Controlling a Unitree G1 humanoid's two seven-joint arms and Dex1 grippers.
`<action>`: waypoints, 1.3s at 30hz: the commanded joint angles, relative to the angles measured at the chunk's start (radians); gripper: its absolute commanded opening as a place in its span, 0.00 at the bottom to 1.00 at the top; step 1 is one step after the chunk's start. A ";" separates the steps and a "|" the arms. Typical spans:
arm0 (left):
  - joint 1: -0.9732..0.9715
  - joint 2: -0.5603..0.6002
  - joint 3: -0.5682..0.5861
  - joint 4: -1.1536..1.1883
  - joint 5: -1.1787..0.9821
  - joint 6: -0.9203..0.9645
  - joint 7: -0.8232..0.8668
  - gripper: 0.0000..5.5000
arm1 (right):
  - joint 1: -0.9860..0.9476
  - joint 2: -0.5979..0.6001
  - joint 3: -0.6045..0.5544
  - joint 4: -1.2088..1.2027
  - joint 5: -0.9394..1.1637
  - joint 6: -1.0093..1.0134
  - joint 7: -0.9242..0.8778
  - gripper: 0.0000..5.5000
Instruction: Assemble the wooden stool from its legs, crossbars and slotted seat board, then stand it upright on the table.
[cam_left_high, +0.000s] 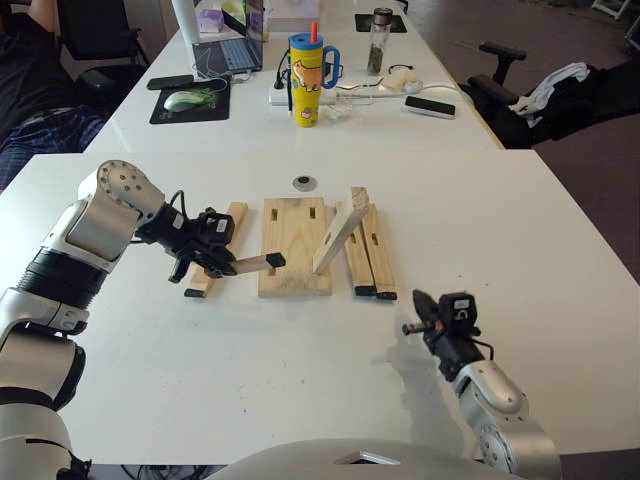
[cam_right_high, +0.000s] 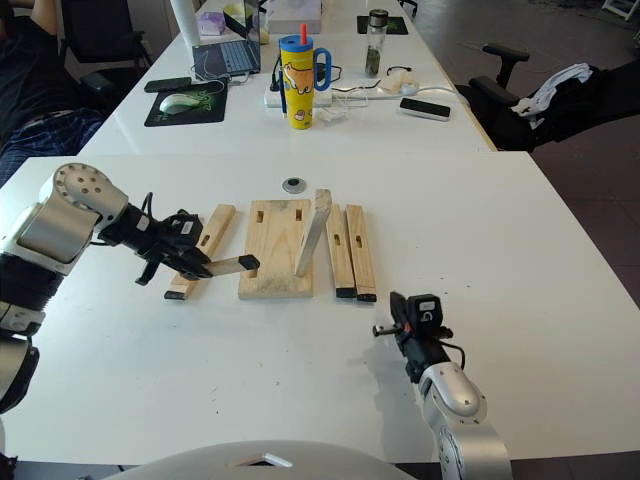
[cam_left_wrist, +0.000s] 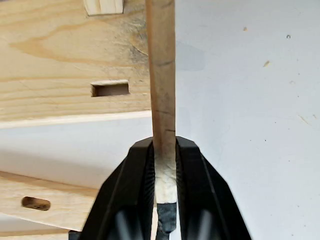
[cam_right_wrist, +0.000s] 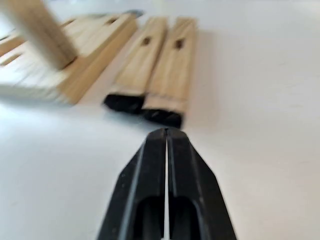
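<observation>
The slotted seat board (cam_left_high: 292, 250) lies flat mid-table. One wooden piece (cam_left_high: 338, 232) stands tilted in its right side. Two legs with black end caps (cam_left_high: 372, 258) lie side by side just right of the board, and another leg (cam_left_high: 222, 232) lies to its left. My left gripper (cam_left_high: 226, 266) is shut on a wooden bar (cam_left_wrist: 162, 90). The bar is held low and level, and its black tip (cam_left_high: 275, 260) reaches the board's left edge near a slot (cam_left_wrist: 110, 89). My right gripper (cam_right_wrist: 166, 134) is shut on nothing, near the table's front, pointing at the two capped legs (cam_right_wrist: 160, 75).
A small round grey disc (cam_left_high: 303, 182) lies behind the board. A second table behind holds a yellow cup (cam_left_high: 307, 78), a laptop (cam_left_high: 230, 45), a mouse pad and a phone. Office chairs stand at the far right. Bare tabletop (cam_left_high: 520, 240) spreads right of the parts.
</observation>
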 joint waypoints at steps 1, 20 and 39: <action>0.061 0.014 0.011 -0.100 -0.004 0.056 0.014 0.08 | -0.176 0.084 0.103 -0.108 0.162 0.079 0.061 0.00; 0.000 -0.092 0.016 -0.154 0.008 0.185 0.070 0.08 | -0.505 0.281 0.252 0.203 0.090 0.163 -0.191 0.00; 0.073 -0.033 0.163 -0.169 -0.097 0.182 0.108 0.08 | -0.377 0.233 0.074 -0.002 0.252 0.139 -0.076 0.00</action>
